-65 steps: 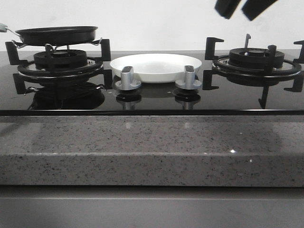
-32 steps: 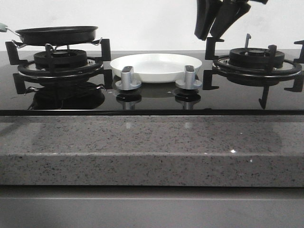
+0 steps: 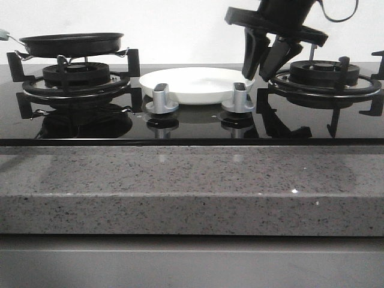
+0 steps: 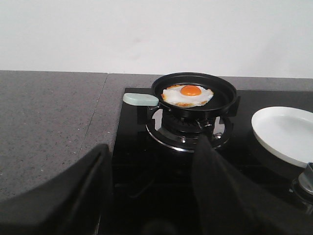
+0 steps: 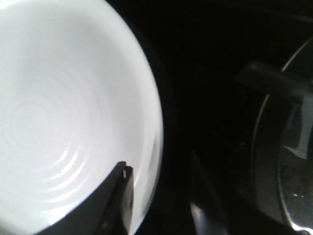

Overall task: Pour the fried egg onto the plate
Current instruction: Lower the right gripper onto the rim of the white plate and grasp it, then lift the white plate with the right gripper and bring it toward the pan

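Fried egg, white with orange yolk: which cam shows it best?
Left wrist view: the fried egg lies in plain sight inside the black frying pan. Front view sees only the pan's side; the egg is hidden. Right wrist view shows no egg.

Even, soft light; glossy hob (image 3: 192, 127) mirrors the burners; right wrist view dark and blurred.

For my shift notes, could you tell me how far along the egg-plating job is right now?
Nothing is done yet: the fried egg lies in the black pan on the left burner, and the plate is bare. In hand: the open right gripper straddles the plate's right rim. The left gripper holds nothing. Left: pouring.
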Motion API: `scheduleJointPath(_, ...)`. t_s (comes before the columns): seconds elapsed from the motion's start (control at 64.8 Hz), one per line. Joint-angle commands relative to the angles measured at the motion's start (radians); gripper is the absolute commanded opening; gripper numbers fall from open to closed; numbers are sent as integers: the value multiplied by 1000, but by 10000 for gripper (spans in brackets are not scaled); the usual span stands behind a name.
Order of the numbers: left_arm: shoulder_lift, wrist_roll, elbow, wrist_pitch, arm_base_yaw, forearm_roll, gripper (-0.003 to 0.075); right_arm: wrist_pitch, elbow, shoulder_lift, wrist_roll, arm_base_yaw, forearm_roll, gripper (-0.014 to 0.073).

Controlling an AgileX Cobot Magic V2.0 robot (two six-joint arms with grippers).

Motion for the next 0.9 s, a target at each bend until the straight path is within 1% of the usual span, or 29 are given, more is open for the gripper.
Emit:
scheduleJointPath(0.0, 15, -6, -28, -86, 2, -7, 375, -17, -35, -41, -7, -6, 39, 304)
scheduleJointPath(0.077, 15, -6, -28, -86, 2, -7, 375, -16, -36, -28, -7, -6, 42, 302)
scheduleJointPath(0.139, 15, -6, -28, -86, 2, -7, 375, -16, -36, -18, -7, -6, 48, 281)
scheduleJointPath(0.201, 15, -6, -28, -86, 2, -7, 375, -17, -36, -14, -7, -6, 55, 233)
scheduleJointPath(0.293, 15, -6, -28, -86, 2, -7, 375, -36, -36, -13, -7, -6, 72, 138)
scheduleJointPath(0.386, 15, -6, -28, -86, 2, -7, 375, -77, -36, -16, -7, -6, 99, 48)
scheduleJointPath(0.494, 15, -6, -28, -86, 2, -7, 375, -113, -36, -24, -7, -7, 132, -37)
scheduleJointPath(0.556, 15, -6, -28, -86, 2, -7, 375, -121, -36, -29, -7, -7, 145, -70)
scheduleJointPath(0.695, 15, -6, -28, -86, 2, -7, 375, -112, -36, -63, -7, -8, 149, -68)
scheduleJointPath(0.88, 15, -6, -28, -86, 2, -7, 375, -56, -26, -172, -10, -8, 147, -68)
